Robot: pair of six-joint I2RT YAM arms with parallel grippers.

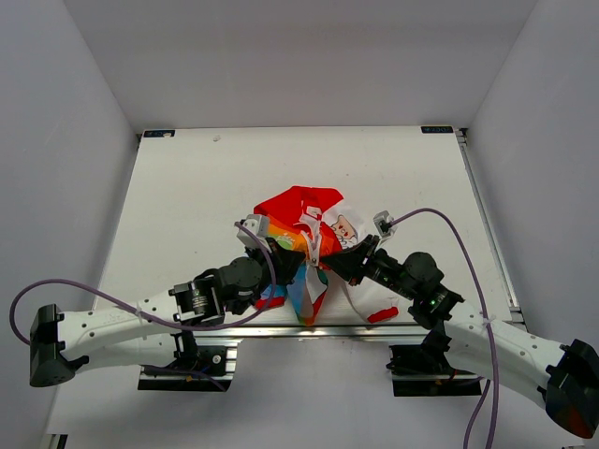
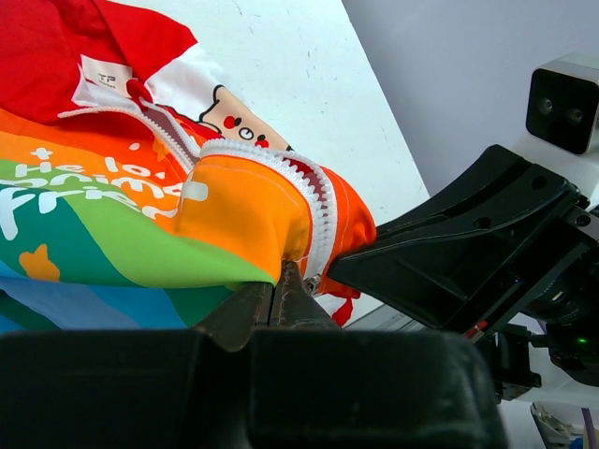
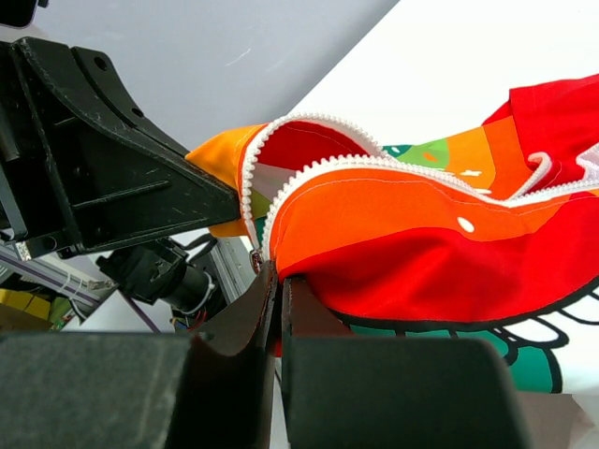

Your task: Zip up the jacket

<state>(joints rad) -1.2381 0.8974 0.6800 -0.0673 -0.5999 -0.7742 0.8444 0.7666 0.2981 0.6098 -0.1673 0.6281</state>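
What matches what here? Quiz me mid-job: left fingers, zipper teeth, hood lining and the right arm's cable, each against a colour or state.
Column one:
1. left fingers
2. zipper teeth
3. hood lining
4. right arm's cable

Column two:
a. purple
b. white
c. shut on the jacket
d. red

Pairs: 1-c, 2-b, 3-d, 4-a.

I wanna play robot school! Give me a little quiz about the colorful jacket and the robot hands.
1. True or false: the jacket is zipped to the top.
2. The left gripper and right gripper: which pinches fabric? A left only, B right only, C both.
3. Fill in: the zipper teeth are coloured ___.
Key: 1 false; 2 C; 3 white.
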